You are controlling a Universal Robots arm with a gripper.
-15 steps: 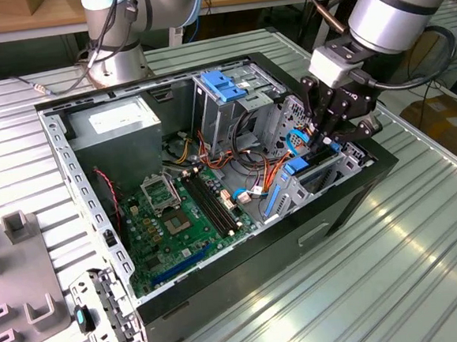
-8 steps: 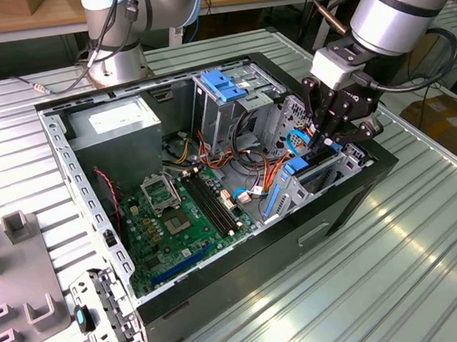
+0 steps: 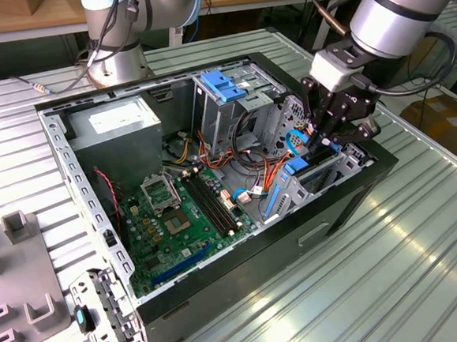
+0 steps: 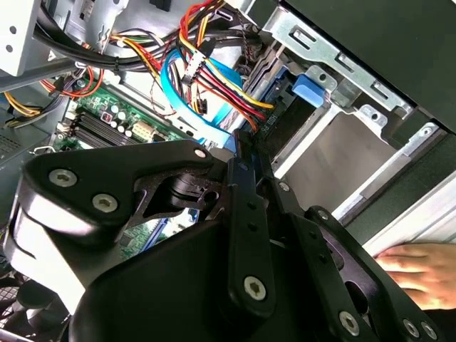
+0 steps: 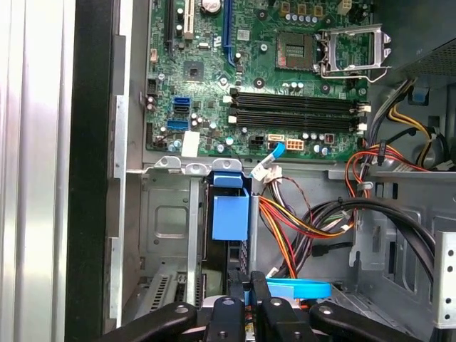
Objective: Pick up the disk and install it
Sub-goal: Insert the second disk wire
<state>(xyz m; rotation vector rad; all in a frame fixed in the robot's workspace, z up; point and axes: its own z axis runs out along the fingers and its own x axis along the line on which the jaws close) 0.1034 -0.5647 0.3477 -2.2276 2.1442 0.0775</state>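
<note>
The disk [image 5: 231, 214] stands on edge in the low metal bay [image 5: 167, 221] at the corner of the open computer case, its blue end tab toward the motherboard. In the exterior view the blue tab of the disk [image 3: 295, 166] shows just below my gripper [image 3: 325, 141], at the case's right side. In the first wrist view my gripper [image 5: 247, 306] has its two black fingers close together on the disk's blue carrier edge. In the second wrist view the gripper [image 4: 242, 146] hides most of the disk; the blue tab [image 4: 310, 87] shows past it.
Bundled red, yellow and blue cables [image 5: 299, 214] lie right beside the bay. The green motherboard [image 3: 176, 215], the grey power-supply box [image 3: 118, 124] and a tall drive cage with a blue latch [image 3: 222, 84] fill the case. A person's hand [image 4: 406, 267] rests outside the black case wall.
</note>
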